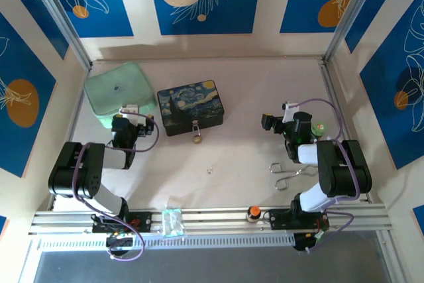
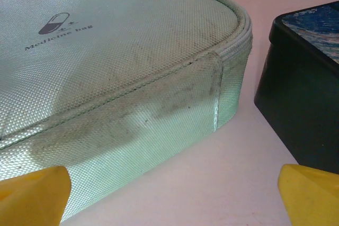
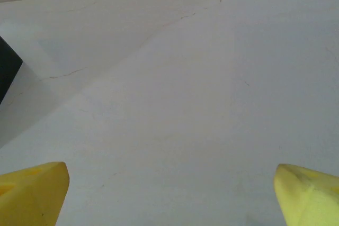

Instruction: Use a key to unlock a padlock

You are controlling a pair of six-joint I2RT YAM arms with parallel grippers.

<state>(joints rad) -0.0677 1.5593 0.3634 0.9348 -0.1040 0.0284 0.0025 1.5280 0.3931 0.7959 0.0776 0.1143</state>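
Observation:
The padlock [image 1: 197, 138], a tiny brass body with a thin silver shackle, lies at the front edge of the dark starry-night tin [image 1: 190, 107]; whether it hangs on the tin's clasp I cannot tell. The key [image 1: 209, 169], a silvery speck, lies on the table a little nearer than the padlock. My left gripper [image 1: 131, 112] is open with nothing between its yellow fingertips [image 2: 33, 195], facing the green bag, well left of the padlock. My right gripper [image 1: 290, 111] is also open, with yellow fingertips [image 3: 310, 194] over bare table far right of the key.
A mint-green medicine bag [image 2: 122, 62] sits at the back left beside the tin's dark side [image 2: 302, 109]. Silver bent-wire loops [image 1: 286, 175] lie near the right arm. A small orange-capped item [image 1: 252, 213] and a clear packet [image 1: 172, 221] rest on the front rail.

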